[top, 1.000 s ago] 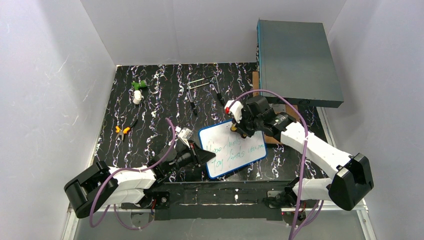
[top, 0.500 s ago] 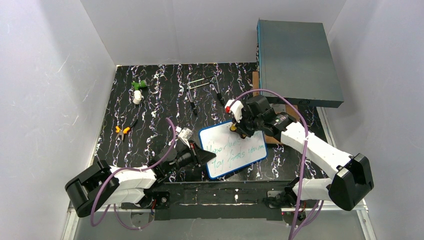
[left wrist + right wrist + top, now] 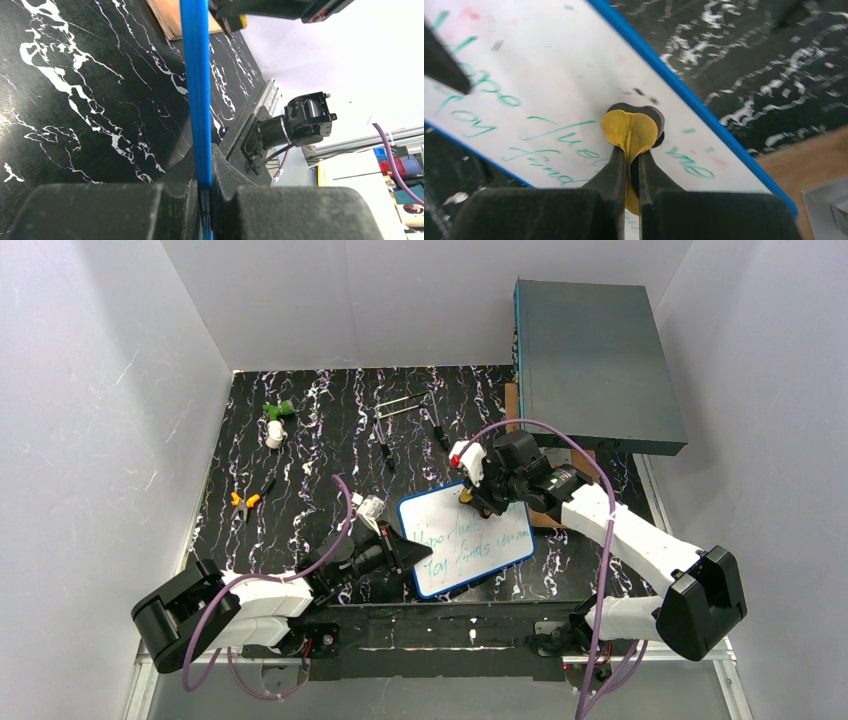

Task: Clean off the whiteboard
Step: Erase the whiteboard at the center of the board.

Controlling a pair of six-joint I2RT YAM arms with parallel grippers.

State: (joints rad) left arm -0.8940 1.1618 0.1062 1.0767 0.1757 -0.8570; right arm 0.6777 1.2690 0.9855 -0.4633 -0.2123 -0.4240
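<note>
The whiteboard (image 3: 465, 540) is held tilted above the black marbled table, its blue frame around several green handwritten lines (image 3: 539, 75). At the board's left edge, my left gripper (image 3: 408, 555) is shut on the blue frame (image 3: 196, 75), which stands as a thin blue strip between the jaws of that gripper (image 3: 206, 165). My right gripper (image 3: 478, 502) is over the board's upper edge, shut on a small yellow eraser pad (image 3: 631, 127) with a dark underside. In its wrist view the right gripper (image 3: 631, 155) presses the pad onto the white surface among the green words.
A large grey-teal box (image 3: 595, 360) fills the back right corner, with a brown board (image 3: 545, 515) showing under it. Orange-handled pliers (image 3: 245, 500), a green and white object (image 3: 275, 420), and a thin metal frame with black-ended legs lie at the back.
The right gripper with the eraser pad has shifted very slightly left along the board's upper part. The left arm and the board have stayed put.
</note>
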